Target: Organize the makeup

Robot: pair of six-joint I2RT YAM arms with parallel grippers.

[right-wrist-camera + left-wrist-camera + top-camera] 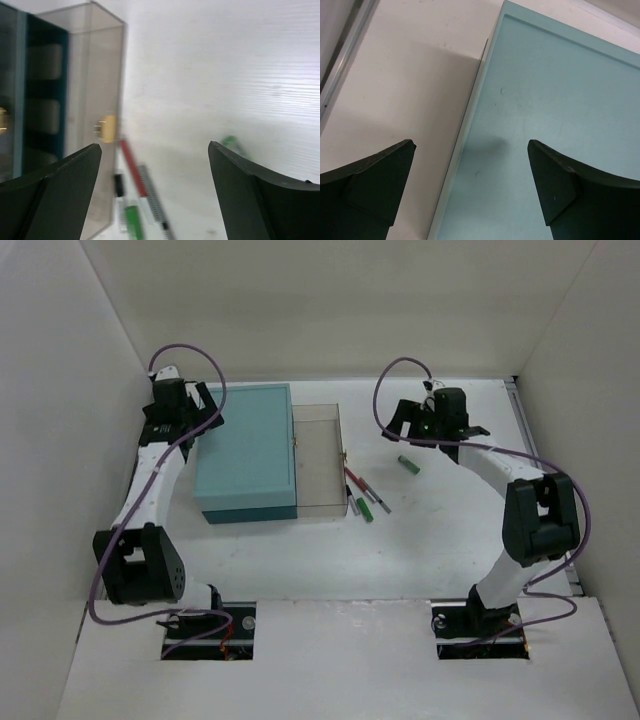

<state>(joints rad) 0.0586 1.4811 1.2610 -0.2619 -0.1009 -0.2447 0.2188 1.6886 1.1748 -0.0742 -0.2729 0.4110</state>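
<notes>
Right gripper point(155, 146) fingers apart, empty | lone green tube point(410, 464) near it, pencils point(365, 495) near clear case point(318, 455) | left gripper point(471, 142) fingers apart over teal box point(555, 125) edge | advice: straddle tube across its width, descend square, close gently so it cannot roll

White arms point(145, 485), black joints point(540, 520), purple cables point(186, 348)
</notes>
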